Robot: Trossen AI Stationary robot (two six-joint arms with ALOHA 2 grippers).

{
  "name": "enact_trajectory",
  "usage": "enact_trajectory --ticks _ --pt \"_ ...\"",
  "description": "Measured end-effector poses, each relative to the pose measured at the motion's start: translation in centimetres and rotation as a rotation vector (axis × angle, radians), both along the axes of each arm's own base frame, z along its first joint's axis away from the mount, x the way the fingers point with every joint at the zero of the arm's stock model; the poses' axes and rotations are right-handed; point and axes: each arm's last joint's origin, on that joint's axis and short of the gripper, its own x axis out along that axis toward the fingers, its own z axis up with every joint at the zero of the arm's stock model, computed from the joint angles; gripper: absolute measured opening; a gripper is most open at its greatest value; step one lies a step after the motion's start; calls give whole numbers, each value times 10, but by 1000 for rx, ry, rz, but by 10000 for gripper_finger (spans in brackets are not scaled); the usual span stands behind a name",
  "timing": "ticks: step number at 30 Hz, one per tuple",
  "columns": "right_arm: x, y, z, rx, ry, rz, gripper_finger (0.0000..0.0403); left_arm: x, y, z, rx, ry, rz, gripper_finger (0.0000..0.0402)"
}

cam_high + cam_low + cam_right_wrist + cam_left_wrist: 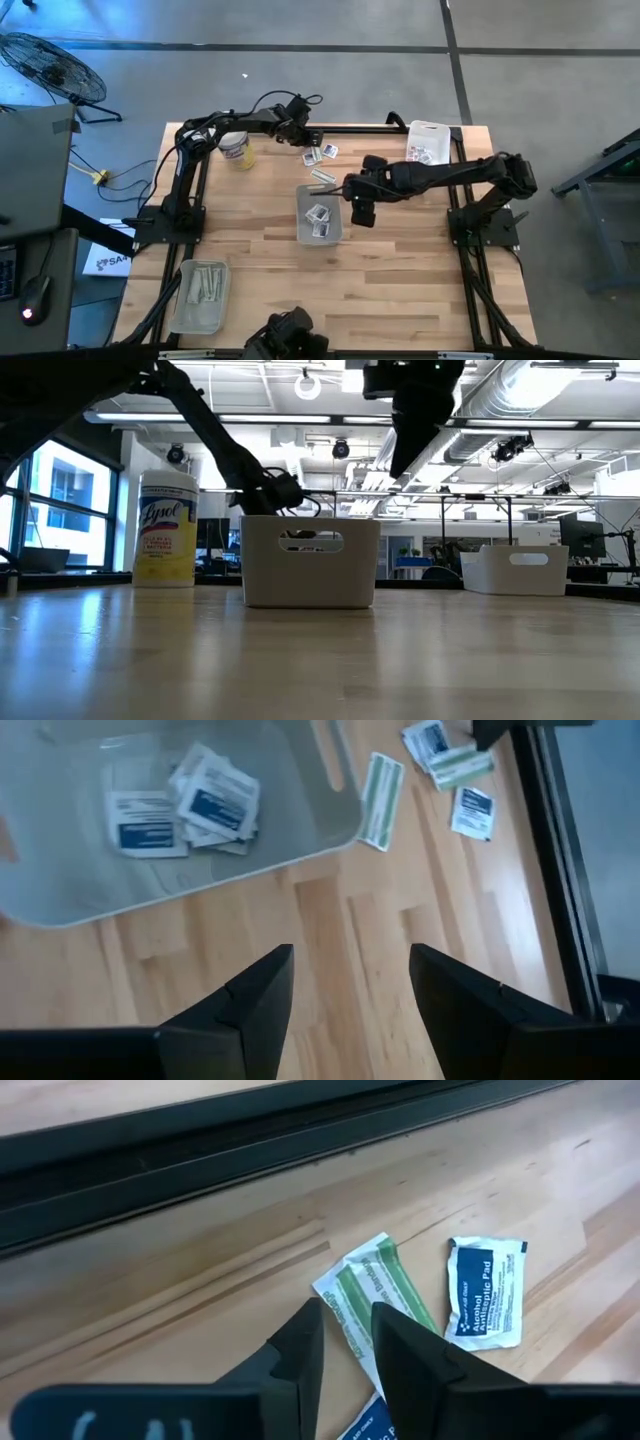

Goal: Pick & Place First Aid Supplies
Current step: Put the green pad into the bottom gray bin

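— Dark fingers (300, 1355) of the left gripper (345, 1342) straddle one green-striped strip packet (375, 1295) on the counter (200, 1270), narrowly parted, not yet clamped. One blue-printed pad packet (485, 1292) lies just beside.

— And the right gripper (350, 982)?

— Half open, holding nothing, near the grey tray (330, 810) holding several packets (215, 800).

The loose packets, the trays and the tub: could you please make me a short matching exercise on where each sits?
Things:
1. Lysol tub
2. green-striped bandage strip
3. alcohol pad packets
4. left gripper

Places:
A. inside the centre grey tray
B. loose on the table, under the left gripper
C. over the packets at the far edge
D. upright near the far left corner

Pairs: 1-D, 2-B, 3-A, 4-C
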Motion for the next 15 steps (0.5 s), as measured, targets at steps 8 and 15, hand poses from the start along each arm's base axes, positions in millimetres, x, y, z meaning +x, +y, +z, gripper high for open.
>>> enact_trajectory --ticks 8,15 --pt "0 -21 0 0 -11 -66 195 4 -6 -1 7 15 -11 87" --pt "1 -34 1 19 -29 -69 195 8 -11 -1 31 39 5 49"
